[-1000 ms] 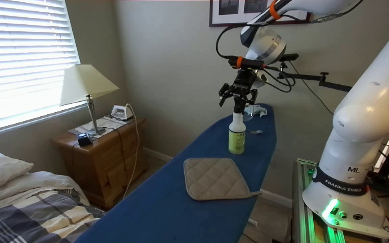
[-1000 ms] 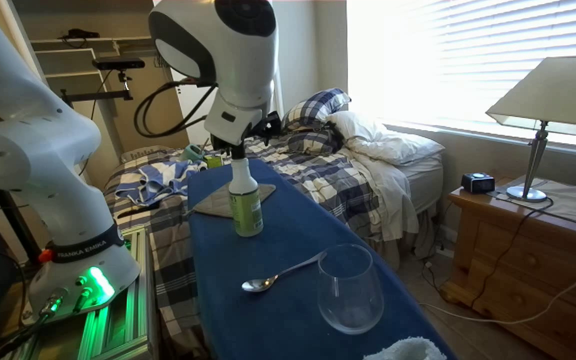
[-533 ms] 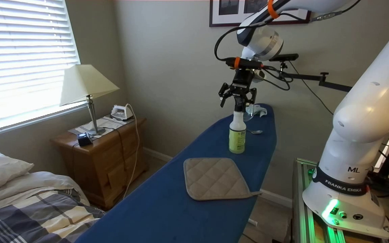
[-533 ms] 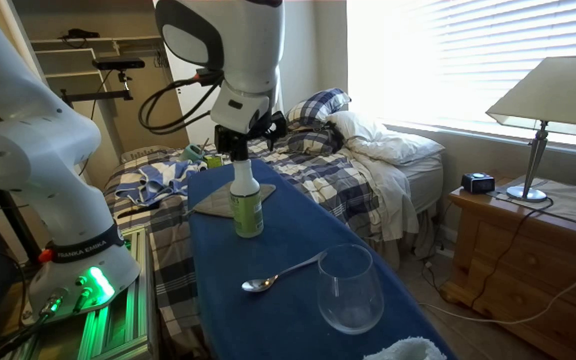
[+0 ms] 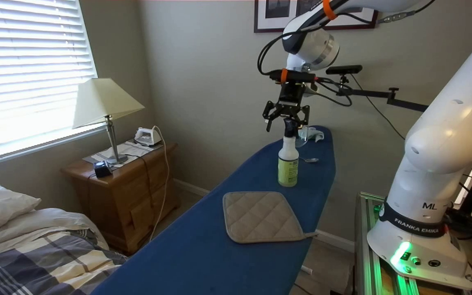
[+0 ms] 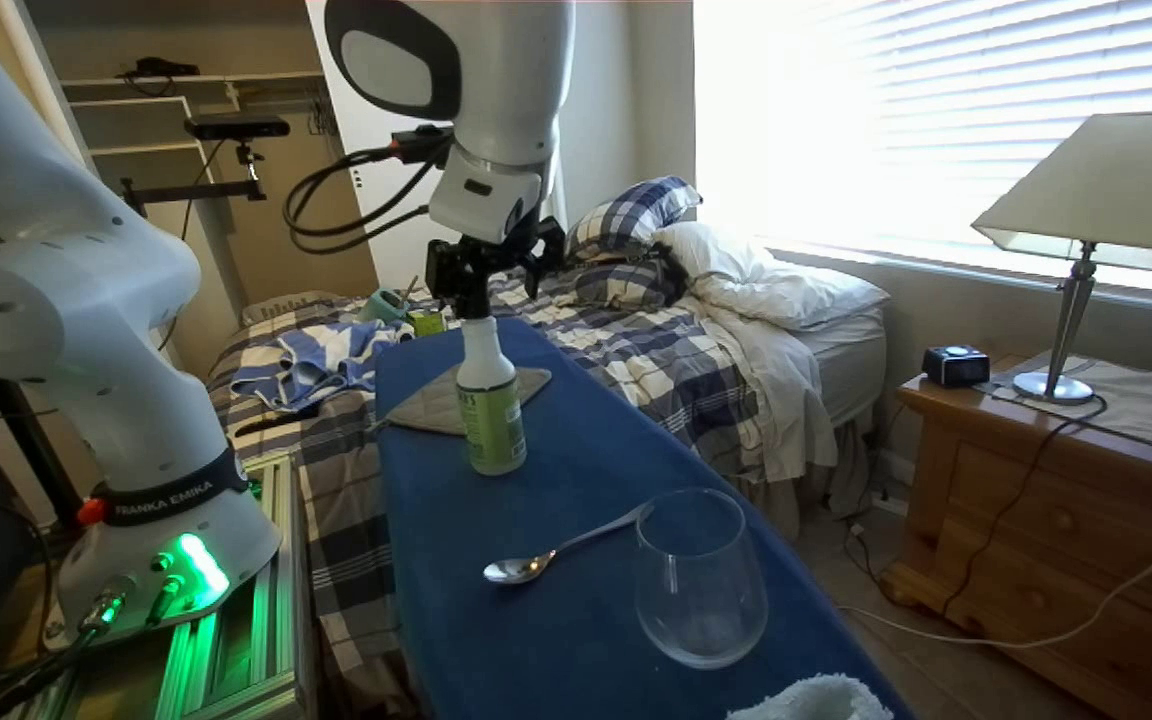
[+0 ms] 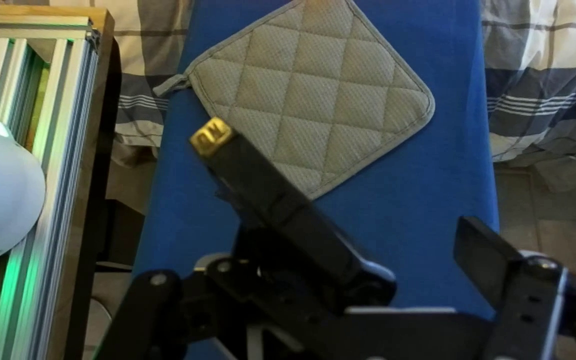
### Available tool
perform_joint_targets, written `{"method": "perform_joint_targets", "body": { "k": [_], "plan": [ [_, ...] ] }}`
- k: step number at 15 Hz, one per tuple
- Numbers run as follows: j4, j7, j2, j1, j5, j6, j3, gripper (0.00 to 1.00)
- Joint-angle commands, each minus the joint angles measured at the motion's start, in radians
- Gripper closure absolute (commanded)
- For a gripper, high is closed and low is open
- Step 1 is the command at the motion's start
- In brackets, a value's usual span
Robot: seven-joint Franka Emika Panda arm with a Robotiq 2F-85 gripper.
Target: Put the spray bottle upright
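Standing bottle (image 5: pixel 288 164) well inside board (image 5: pixel 207 258) edges.

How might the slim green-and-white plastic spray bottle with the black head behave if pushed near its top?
The spray bottle would likely tip before sliding, since it stands tall on a narrow base. Its white plastic shoulder looks smooth, so may be slippery. The black spray head is long and narrow, so an off-centre nudge might twist the bottle.

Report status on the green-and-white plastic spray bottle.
Black two-fingered hand open around the black spray head. Bottle upright on blue cloth ironing board. Tan quilted square pad nearby, apart from it, likely not in the way.
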State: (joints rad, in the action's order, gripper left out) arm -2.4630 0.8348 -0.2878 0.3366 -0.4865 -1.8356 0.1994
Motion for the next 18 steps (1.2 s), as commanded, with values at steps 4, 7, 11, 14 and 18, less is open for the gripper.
{"method": "perform_joint_targets", "body": {
  "k": [4,7,11,14,18],
  "plan": [
    [0.025,0.108,-0.037,-0.012,0.162,0.006,-0.048,0.0],
    [0.035,0.114,-0.045,-0.017,0.237,0.016,-0.063,0.0],
    [0.035,0.063,-0.064,-0.037,0.326,0.027,-0.078,0.0],
    [0.034,0.043,-0.075,-0.052,0.355,0.005,-0.089,0.0],
    [0.043,-0.008,-0.095,-0.071,0.388,-0.013,-0.102,0.0]
  ]
}}
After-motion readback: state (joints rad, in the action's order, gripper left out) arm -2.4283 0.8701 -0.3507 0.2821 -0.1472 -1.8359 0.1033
